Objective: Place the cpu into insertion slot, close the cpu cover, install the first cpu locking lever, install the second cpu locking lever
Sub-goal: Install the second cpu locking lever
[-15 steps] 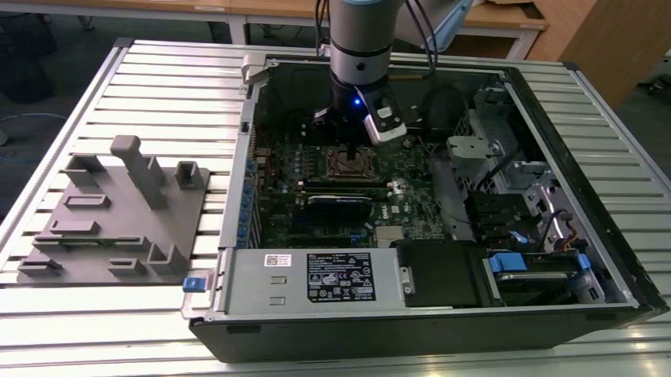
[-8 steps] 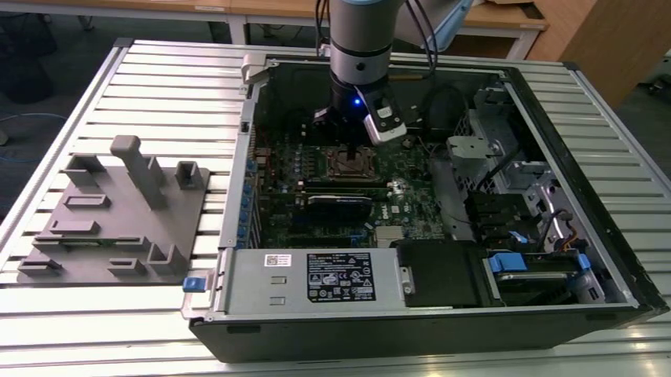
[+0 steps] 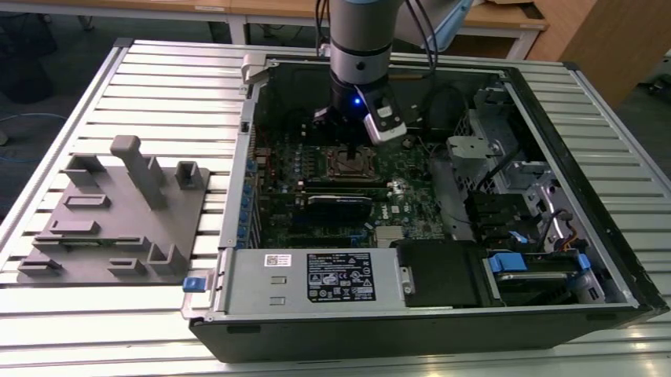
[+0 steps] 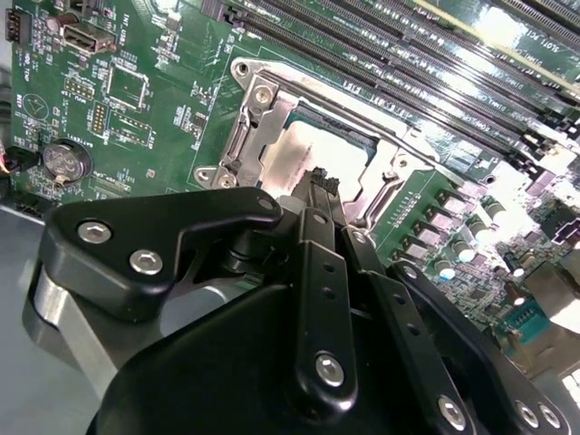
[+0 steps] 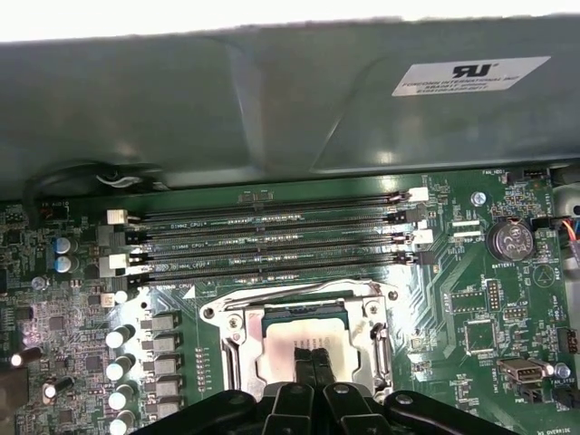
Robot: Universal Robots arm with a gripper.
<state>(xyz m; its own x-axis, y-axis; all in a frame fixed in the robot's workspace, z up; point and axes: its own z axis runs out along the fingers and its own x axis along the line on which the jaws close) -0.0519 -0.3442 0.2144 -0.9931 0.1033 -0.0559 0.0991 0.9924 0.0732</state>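
Here the gripper (image 5: 311, 355) (fingers closed together, holding nothing) hangs directly above the seated cpu (image 5: 304, 331).

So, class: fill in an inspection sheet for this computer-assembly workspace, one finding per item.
Surface: slatted metal table carrying an open computer case.
Job's things: cpu sits in the insertion slot; cpu cover appears to lie flat around it; the state of the levers cannot be told.
Clutter: grey fixture tray at the exterior view's left of the case.
Grippers: gripper shut, tips over the cpu's metal top; contact cannot be told.
Cables: black cables inside the case.
Surroundings: wooden tables behind.
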